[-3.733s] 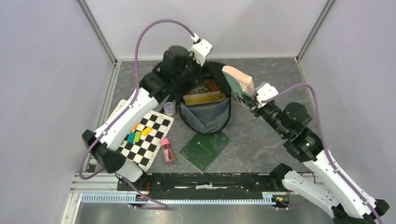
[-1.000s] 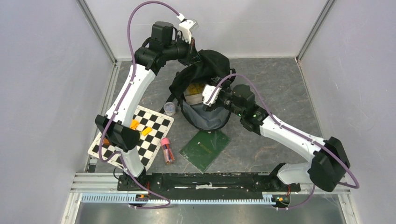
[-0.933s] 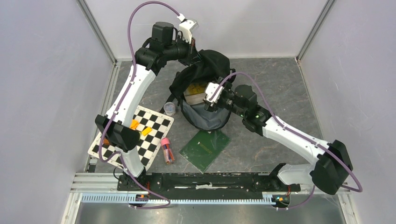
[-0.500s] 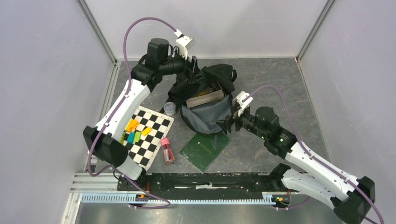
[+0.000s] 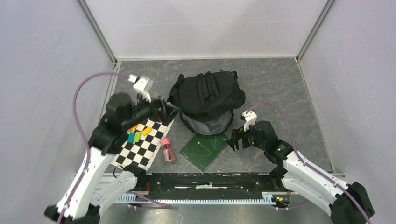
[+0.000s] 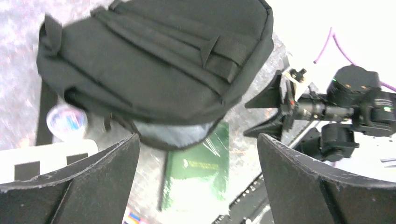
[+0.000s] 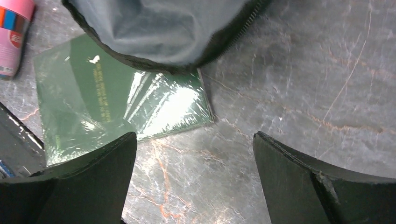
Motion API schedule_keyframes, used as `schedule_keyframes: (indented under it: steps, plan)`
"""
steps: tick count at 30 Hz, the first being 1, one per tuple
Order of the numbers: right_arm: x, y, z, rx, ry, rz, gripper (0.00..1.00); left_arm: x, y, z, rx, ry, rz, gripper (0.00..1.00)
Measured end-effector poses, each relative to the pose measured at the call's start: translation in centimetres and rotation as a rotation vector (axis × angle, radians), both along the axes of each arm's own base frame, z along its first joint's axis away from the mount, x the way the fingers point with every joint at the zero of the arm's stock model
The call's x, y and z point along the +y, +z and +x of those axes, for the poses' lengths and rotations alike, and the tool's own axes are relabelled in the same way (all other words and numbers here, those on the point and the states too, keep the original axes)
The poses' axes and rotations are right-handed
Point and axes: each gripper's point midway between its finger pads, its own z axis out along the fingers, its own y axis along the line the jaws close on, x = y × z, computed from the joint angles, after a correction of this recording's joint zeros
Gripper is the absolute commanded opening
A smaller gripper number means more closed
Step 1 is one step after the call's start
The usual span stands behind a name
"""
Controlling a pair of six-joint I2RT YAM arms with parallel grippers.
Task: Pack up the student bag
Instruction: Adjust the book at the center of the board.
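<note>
Currently, the left gripper (image 5: 163, 107) hovers over the far corner of a chequered board (image 5: 142, 149), its jaws spread wide and grasping nothing. A few coloured blocks (image 5: 136, 136) lie on that board, and a pink tube (image 5: 166, 150) rests just off its right edge. A small cup (image 6: 67, 122), blurred in the left wrist view, sits just beside the bag's left flank.

At the middle of the worktop (image 5: 275, 88), toward the far side, the student bag (image 5: 208, 91) lies slumped. Its black flap is folded over the top, so the shoulder straps (image 5: 205, 84) face up and only a crescent of grey lining (image 5: 208, 125) shows at the near rim. That rim overlaps the far corner of a green book (image 5: 204, 150) in shiny wrap.

Furthest right, the right gripper (image 5: 234, 138) hangs low beside the book, jaws likewise released and empty.

The bag looks soft and floppy. It will likely sag and fold rather than keep its shape, and the mouth will probably need holding open. The zippered rim or a strap seems the surest place to pinch, since the smooth fabric panels may slip.
</note>
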Motion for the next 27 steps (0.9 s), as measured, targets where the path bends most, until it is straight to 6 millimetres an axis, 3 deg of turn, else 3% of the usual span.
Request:
schedule_keyframes:
  steps: [2, 3, 4, 6, 9, 12, 15, 19, 24, 27]
  plan:
    - [-0.6, -1.2, -0.1, 0.029, -0.015, 0.013, 0.98, 1.2, -1.3, -2.3, 0.055, 0.046, -0.049, 1.0]
    - [-1.3, -2.6, -0.4, 0.073, -0.035, 0.029, 0.98, 2.3, -3.9, -4.9, 0.162, 0.1, -0.102, 1.0]
    - [-1.3, -2.6, -0.4, 0.074, -0.035, 0.029, 0.98, 2.3, -3.9, -4.9, 0.162, 0.1, -0.102, 1.0]
    - [-1.1, -2.8, -0.5, 0.081, -0.034, 0.073, 0.97, 2.1, -6.2, -4.9, 0.231, 0.122, -0.133, 1.0]
    - [-1.3, -3.1, -0.6, 0.089, -0.053, 0.132, 0.95, 2.3, -13.3, -5.8, 0.43, 0.165, -0.089, 1.0]
    - [-1.6, -3.6, -1.0, 0.104, -0.073, 0.176, 0.92, 2.3, -18.3, -6.3, 0.592, 0.2, -0.031, 0.99]
    - [-1.6, -3.8, -1.1, 0.106, -0.085, 0.203, 0.84, 1.9, -20.2, -6.1, 0.649, 0.205, -0.008, 0.98]
    - [-1.6, -4.1, -1.1, 0.113, -0.11, 0.247, 0.75, 0.3, -20.9, -5.5, 0.641, 0.165, 0.006, 0.97]
    - [-1.3, -5.0, -1.8, 0.157, -0.128, 0.309, 0.74, -1.9, -22.6, -5.6, 0.629, 0.108, 0.082, 0.96]
    - [-1.0, -4.2, -1.4, 0.141, -0.133, 0.342, 0.72, -2.6, -24.3, -5.6, 0.615, 0.096, 0.138, 0.96]
